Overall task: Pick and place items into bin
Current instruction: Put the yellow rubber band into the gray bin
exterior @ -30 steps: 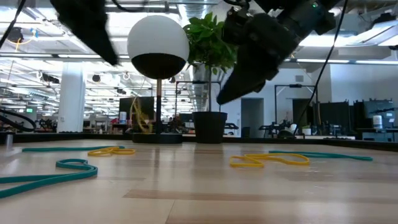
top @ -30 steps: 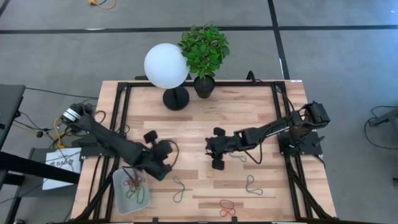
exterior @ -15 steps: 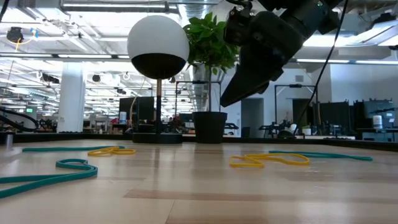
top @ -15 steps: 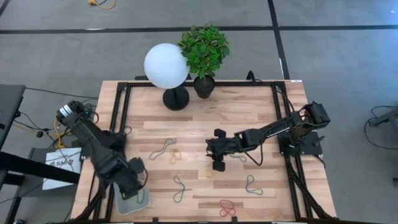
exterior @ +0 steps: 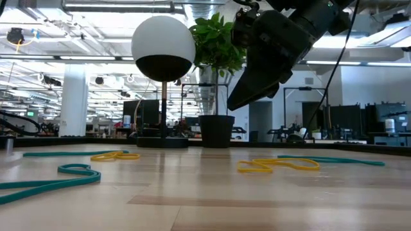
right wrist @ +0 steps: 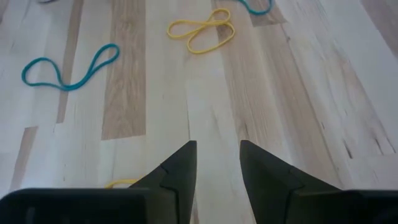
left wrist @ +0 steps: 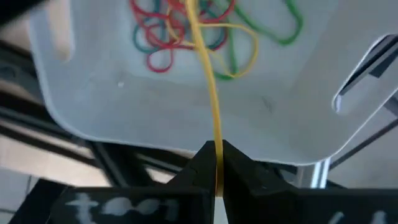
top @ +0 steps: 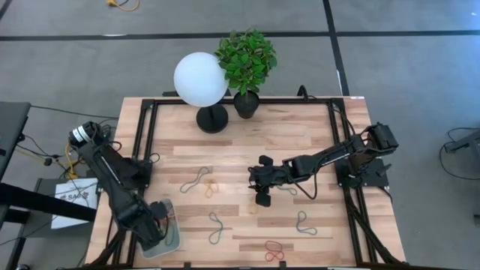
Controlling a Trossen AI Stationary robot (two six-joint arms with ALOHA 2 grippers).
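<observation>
Now left claw (left wrist: 216, 163) pinching yellow band (left wrist: 208, 87) over bin (left wrist: 186, 118); right claw (right wrist: 217, 163) spread.

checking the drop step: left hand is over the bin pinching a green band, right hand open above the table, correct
Not quite: the band pinched in the left hand is yellow, not green, as the left wrist view shows. The rest holds: that hand is over the bin, and the right hand is open above the table.
</observation>
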